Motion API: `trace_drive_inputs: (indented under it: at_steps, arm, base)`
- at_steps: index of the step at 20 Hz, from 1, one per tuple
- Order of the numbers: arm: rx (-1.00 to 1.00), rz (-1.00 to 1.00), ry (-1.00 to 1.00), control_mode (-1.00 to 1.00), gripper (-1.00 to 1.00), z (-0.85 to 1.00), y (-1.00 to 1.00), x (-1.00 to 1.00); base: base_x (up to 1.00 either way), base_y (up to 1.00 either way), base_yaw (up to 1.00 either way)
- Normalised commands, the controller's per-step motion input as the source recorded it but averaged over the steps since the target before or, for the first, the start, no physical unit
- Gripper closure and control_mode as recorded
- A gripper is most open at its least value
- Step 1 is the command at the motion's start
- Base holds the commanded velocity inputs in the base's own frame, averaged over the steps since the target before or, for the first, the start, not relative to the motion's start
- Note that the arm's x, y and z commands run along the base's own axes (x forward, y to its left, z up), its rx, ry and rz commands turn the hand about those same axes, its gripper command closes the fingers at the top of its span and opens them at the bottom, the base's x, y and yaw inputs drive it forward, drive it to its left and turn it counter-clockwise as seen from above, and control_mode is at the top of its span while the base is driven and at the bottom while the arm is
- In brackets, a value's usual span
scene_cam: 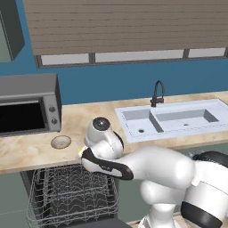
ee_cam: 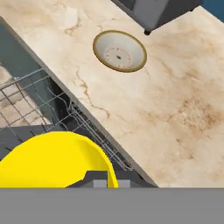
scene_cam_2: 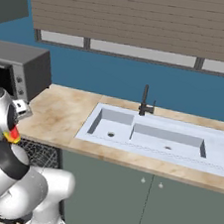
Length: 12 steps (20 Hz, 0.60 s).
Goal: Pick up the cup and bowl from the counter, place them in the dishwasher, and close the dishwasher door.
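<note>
One cup [ee_cam: 52, 159] is held in the closed hand [ee_cam: 99, 180] above the dishwasher [scene_cam: 71, 196] rack; one bowl [scene_cam: 61, 142] is left on the counter [scene_cam: 84, 116], near the microwave [scene_cam: 29, 103].

The arm hides all but a yellow and red sliver of the cup [scene_cam: 80, 153], whose base the hand view's bottom edge cuts off, while the dishwasher [scene_cam: 71, 196] rack's front right corner stays unseen.
</note>
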Motion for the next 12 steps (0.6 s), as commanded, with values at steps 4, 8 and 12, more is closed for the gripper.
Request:
trace_drive_inputs:
  at_steps: [4,8,12]
  arm:
    - [-0.26,0.11,-0.07,-1.0,1.0,-0.29,0.31,0.0]
    - [-0.24,0.14,-0.14,-1.0,1.0,-0.26,0.33,-0.16]
    - [-0.07,0.13,-0.13,-1.0,1.0,-0.08,0.14,-0.12]
  base:
    - [0.0,0.0,0.0]
    - [0.0,0.0,0.0]
    - [0.0,0.0,0.0]
